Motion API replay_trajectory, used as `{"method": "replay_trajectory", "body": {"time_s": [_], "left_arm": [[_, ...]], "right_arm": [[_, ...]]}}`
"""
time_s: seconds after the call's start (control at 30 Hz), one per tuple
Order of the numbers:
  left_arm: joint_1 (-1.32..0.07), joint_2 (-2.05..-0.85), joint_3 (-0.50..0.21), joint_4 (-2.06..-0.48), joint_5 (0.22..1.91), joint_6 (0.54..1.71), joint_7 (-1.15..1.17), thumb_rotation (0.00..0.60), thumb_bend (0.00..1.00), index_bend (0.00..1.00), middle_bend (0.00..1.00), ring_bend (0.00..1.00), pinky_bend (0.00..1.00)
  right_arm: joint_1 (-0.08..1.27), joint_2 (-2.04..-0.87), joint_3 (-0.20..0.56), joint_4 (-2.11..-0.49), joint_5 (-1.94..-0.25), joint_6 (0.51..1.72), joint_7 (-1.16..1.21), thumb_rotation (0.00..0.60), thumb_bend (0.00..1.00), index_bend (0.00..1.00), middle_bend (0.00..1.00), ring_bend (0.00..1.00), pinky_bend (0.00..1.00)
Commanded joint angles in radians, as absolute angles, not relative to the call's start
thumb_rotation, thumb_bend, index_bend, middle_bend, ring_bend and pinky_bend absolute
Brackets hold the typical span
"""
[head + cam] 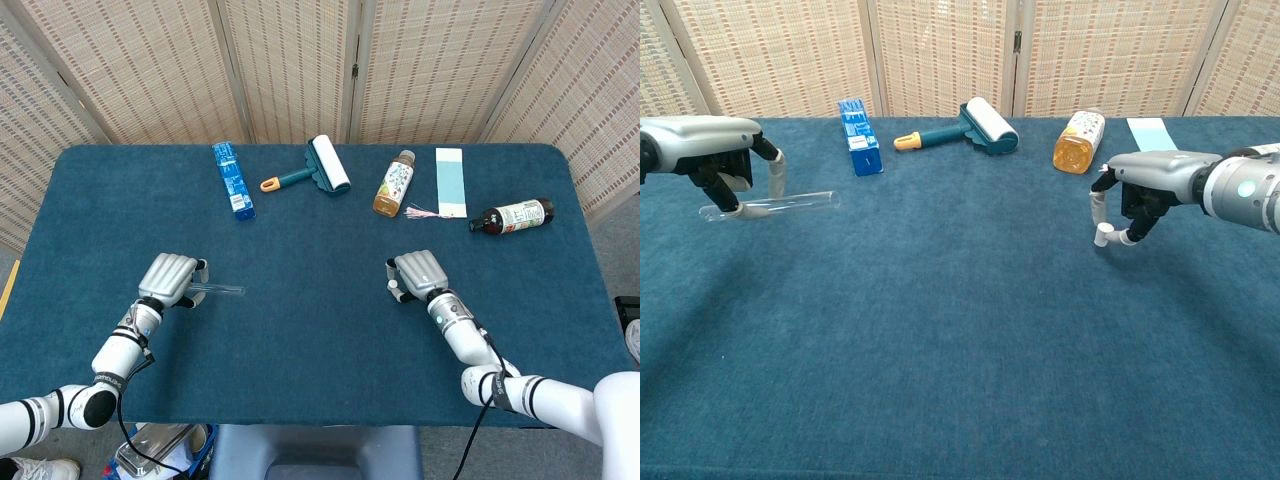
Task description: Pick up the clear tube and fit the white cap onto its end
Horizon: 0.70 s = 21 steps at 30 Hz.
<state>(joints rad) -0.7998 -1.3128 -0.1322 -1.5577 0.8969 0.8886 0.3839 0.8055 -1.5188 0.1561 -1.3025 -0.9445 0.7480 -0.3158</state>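
The dark blue carpeted tabletop [960,340] lies below both pieces. At nine o'clock, the left robot hand [715,160] grips the clear plastic tube [790,205], lifted and level. At three o'clock, the right robot hand [1135,195] pinches the small white cap [1102,237]. Misalignment could knock the lightly pinched cap loose.

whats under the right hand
A white cap pinched at the fingertips of the right hand, above the blue table. The head view hides most of it beneath the hand.

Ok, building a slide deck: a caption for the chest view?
Left hand holds the clear tube level while right hand pinches the white cap above the blue table.
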Motion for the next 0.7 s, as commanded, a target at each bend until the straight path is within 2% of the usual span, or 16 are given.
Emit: {"method": "replay_trajectory", "body": {"time_s": [0.03,0.13,0.33,0.5,0.7], "left_arm": [[-0.808,-1.312,-0.159,-1.547,0.887,0.870,0.341,0.600,0.39,0.62,1.00,1.00,1.00],[-0.819,-1.310,-0.184,-1.546,0.884,0.828,0.283,0.600,0.39,0.62,1.00,1.00,1.00],[-0.848,-1.310,-0.238,-1.534,0.880,0.736,0.157,0.600,0.39,0.62,1.00,1.00,1.00],[-0.872,-1.311,-0.282,-1.539,0.871,0.700,0.083,0.600,0.39,0.62,1.00,1.00,1.00],[-0.890,-1.316,-0.319,-1.554,0.854,0.673,0.005,0.600,0.39,0.62,1.00,1.00,1.00]], "right_arm": [[0.794,-1.439,0.192,-1.402,-0.994,0.764,-0.246,0.600,0.67,0.73,1.00,1.00,1.00],[0.786,-1.368,0.226,-1.497,-1.039,0.792,-0.196,0.600,0.71,0.76,1.00,1.00,1.00],[0.781,-1.264,0.298,-1.655,-1.111,0.830,-0.089,0.600,0.73,0.76,1.00,1.00,1.00],[0.790,-1.232,0.348,-1.725,-1.141,0.851,-0.010,0.600,0.73,0.76,1.00,1.00,1.00],[0.810,-1.236,0.373,-1.754,-1.166,0.868,0.036,0.600,0.73,0.77,1.00,1.00,1.00]]}}
